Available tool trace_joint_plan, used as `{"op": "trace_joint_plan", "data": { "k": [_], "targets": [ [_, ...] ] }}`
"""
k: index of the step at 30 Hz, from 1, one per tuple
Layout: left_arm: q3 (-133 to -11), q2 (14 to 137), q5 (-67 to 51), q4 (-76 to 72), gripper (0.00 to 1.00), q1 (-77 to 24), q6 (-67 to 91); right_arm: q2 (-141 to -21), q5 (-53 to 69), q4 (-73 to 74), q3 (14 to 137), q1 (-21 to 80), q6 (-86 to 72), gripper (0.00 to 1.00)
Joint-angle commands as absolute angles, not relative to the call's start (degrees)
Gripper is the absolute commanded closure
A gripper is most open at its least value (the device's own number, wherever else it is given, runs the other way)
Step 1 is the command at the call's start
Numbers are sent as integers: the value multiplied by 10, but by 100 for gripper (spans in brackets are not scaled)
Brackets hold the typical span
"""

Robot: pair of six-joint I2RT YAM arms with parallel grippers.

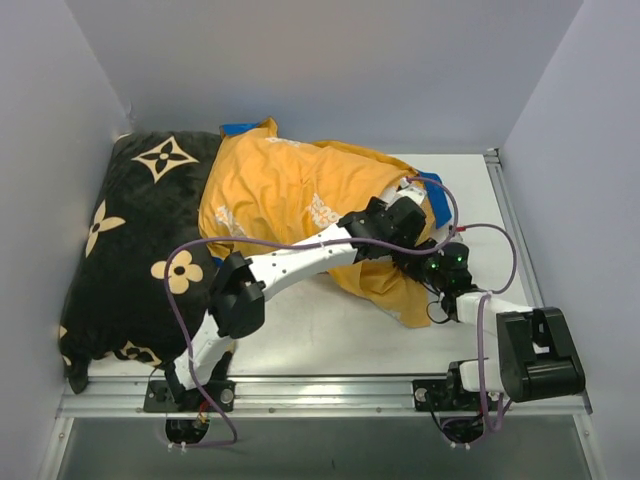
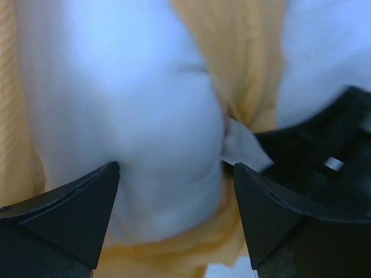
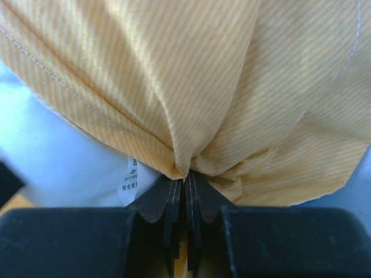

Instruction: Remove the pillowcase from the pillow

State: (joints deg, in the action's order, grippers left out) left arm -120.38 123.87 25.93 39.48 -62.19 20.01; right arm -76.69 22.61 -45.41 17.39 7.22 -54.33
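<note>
Right gripper (image 3: 186,180): fingers (image 3: 152,204) pinched tight on pillowcase (image 3: 232,87) fold.
Left gripper (image 2: 175,171): fingers wide, astride pillow (image 2: 127,116).
Risk: thin fabric slipping free, or pillow dragged along.

Top external camera looks steeply down on the pillowcase (image 1: 290,195) from high on its near side, while both wrist cameras sit almost against its right end, the area all three views share.

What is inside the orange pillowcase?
The white pillow shows at the open end of the pillowcase, between the open fingers of the left gripper. The rest of it is covered by the orange fabric, so nothing more can be seen inside.
</note>
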Motion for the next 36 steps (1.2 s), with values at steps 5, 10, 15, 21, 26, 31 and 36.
{"op": "trace_joint_plan", "data": {
  "k": [5, 10, 15, 21, 26, 31, 36],
  "targets": [
    [-1208, 1259, 339, 433, 6, -584, 210, -691, 215, -370, 175, 89, -505, 100],
    [-1205, 1280, 329, 432, 8, -568, 212, -651, 196, -343, 168, 91, -495, 91],
    [-1201, 1289, 322, 432, 90, -560, 220, -615, 172, -236, 203, 93, -465, 71],
    [-1204, 1279, 324, 418, 100, -552, 228, -572, 134, -102, 256, 105, -425, 74],
    [-1223, 1271, 329, 410, 100, -533, 247, -548, 109, -27, 272, 113, -410, 100],
    [-1242, 1240, 323, 398, 100, -505, 248, -556, 84, -3, 254, 112, -420, 100],
    [-1289, 1222, 295, 399, 100, -466, 248, -568, 57, -6, 232, 108, -439, 100]
  ]
}}
